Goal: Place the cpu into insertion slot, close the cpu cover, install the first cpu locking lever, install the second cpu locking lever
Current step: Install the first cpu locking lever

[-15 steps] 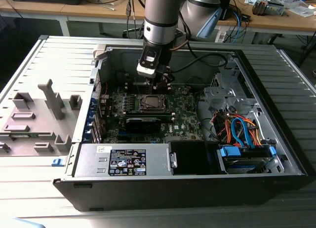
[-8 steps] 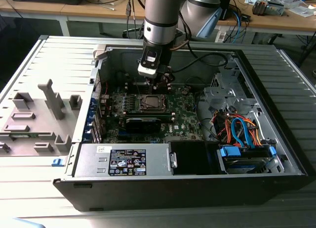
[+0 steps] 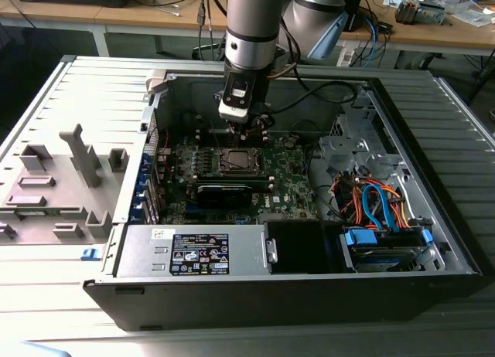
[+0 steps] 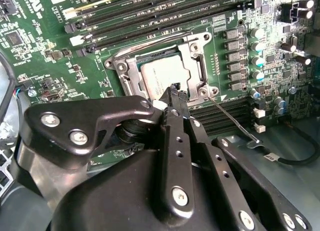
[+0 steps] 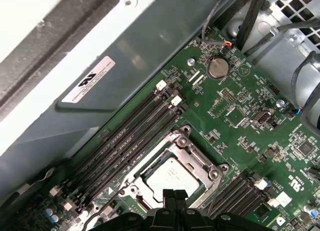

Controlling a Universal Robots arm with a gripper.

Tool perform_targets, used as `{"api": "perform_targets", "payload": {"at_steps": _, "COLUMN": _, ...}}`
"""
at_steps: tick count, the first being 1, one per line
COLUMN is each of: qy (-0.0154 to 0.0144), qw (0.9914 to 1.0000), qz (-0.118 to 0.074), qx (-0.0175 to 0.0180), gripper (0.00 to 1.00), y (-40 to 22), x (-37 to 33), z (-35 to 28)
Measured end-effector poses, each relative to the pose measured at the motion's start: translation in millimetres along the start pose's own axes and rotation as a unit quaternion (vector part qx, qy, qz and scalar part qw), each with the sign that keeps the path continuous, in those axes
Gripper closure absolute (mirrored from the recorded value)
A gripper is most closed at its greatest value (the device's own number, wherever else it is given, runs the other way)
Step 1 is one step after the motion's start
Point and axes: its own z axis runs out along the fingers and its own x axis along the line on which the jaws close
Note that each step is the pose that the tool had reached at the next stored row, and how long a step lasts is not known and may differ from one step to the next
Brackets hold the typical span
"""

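While the cpu (image 5: 170, 178) lies flat in the insertion slot (image 3: 233, 160), framed by the thin silver cpu cover (image 5: 200, 161), the hand (image 5: 174, 195) hangs just over the chip's edge, black fingers pressed together, gripping nothing. The chip's square top is matte grey metal. The arm (image 3: 251, 32) points straight down into the case (image 3: 309, 295).

Silver cpu (image 4: 162, 77) in insertion slot (image 4: 155, 43) (cover (image 4: 196, 66) down)

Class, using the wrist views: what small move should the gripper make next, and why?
Probably shift the shut gripper onto the loose locking lever and press it down: the cpu already lies under the closed cpu cover, but that lever sticks out, seemingly unlatched.
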Motion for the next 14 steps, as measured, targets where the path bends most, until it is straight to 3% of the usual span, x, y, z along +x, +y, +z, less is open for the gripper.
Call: {"api": "perform_targets", "payload": {"at_steps": 14, "qy": -0.0013, "qw": 0.99950, "qz": -0.032, "qx": 0.0002, "gripper": 0.89, "y": 0.0, "x": 0.0, "z": 0.0}}
